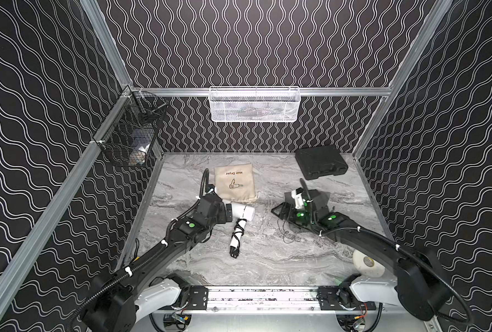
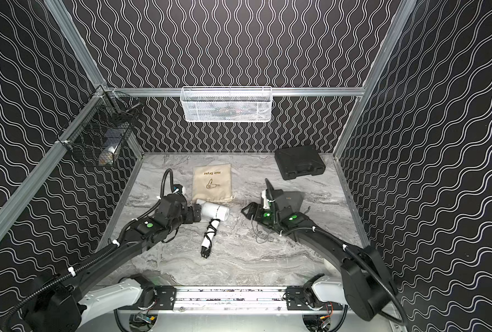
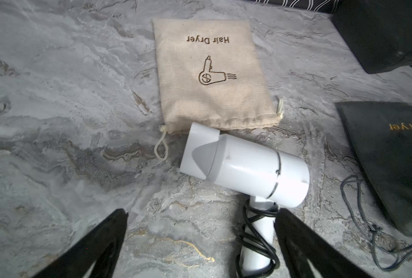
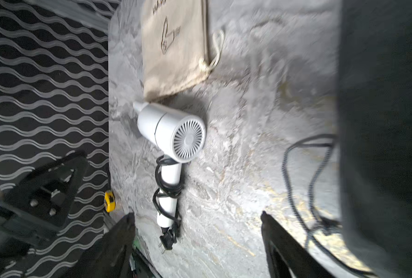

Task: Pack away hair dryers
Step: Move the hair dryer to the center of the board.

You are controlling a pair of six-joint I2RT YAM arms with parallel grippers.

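White hair dryer (image 1: 242,212) lies unpacked on the tabletop (image 1: 267,258), beige pouch (image 1: 234,184) at its 12 o'clock. Left end effector (image 3: 201,213), at its 9 o'clock, gapes wide and empty; right end effector (image 4: 197,214) stands open too, holding nothing. Dark pouch (image 3: 392,156) at 3 o'clock may hold the other dryer.

— What lies on the marble tabletop (image 1: 267,258)?
— Near the middle, a white hair dryer (image 1: 243,212), handle toward six o'clock, nozzle at the mouth of a beige pouch (image 1: 234,182) lying at eleven.
— And elsewhere?
— A black case (image 1: 321,162) at one, a dark pouch (image 3: 388,163) at three, and a white roll (image 1: 367,266) at four by the edge.
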